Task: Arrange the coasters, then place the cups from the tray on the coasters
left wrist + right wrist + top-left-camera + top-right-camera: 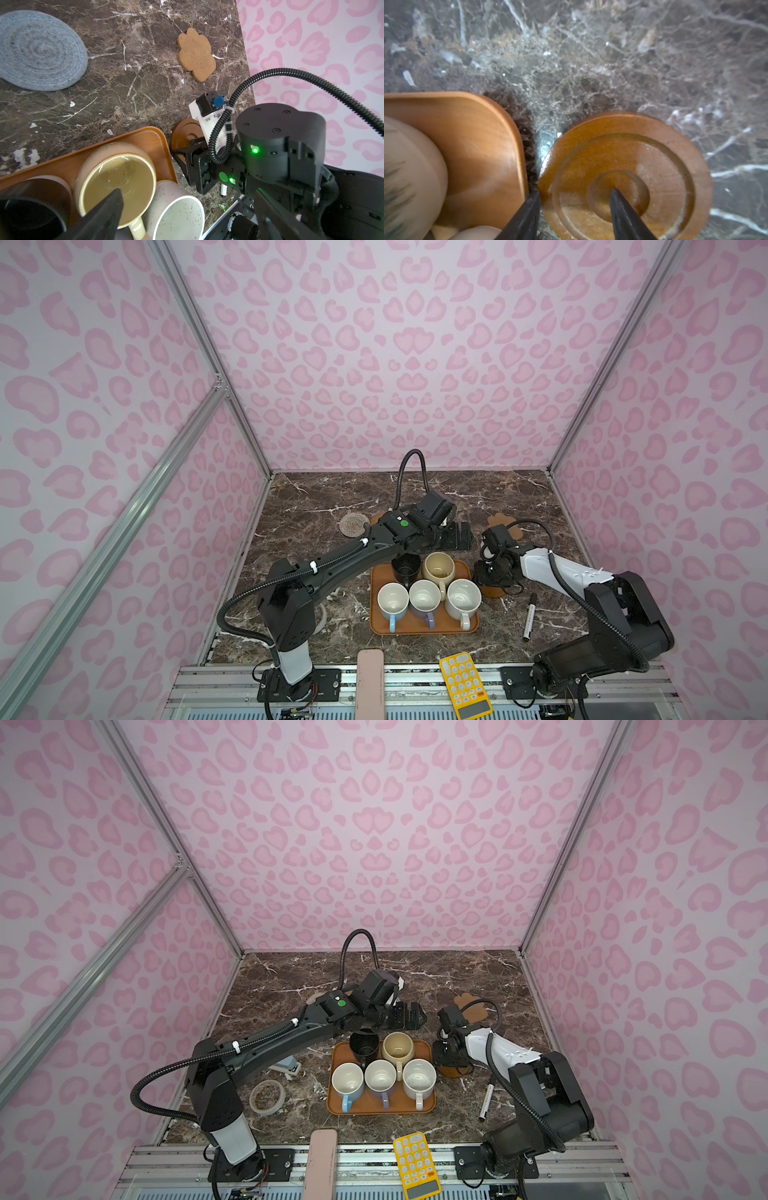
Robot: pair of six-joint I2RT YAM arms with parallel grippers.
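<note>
Right hand (575, 193): fingers part-way apart, straddling the edge of the brown disc (654, 149). One tip is at its outer edge and one is over the centre recess; cannot tell whether they pinch it. Disc is glossy wood-brown with ringed grooves. It lies flat, just beside the tray (477, 128), right of centre in both top views.

Left hand (409, 1016): jaws wide apart, just above the tray's top edge in the frame.

Tray is orange-brown with a low rim and carries five mugs:
- Back row: black mug (405, 566), cream-yellow mug (437, 568).
- Front row, all white inside: light blue mug (392, 600), lavender mug (424, 597), speckled white mug (462, 597).

Paw coaster (195, 54), tan, lies above the right hand in both top views. Rattan coaster (353, 524) lies left of centre. Blue crocheted coaster (37, 52) shows in the left wrist view.

Desk (316, 497): dark brown marble with white veins.

Walls (415, 344): pink spotted print.
</note>
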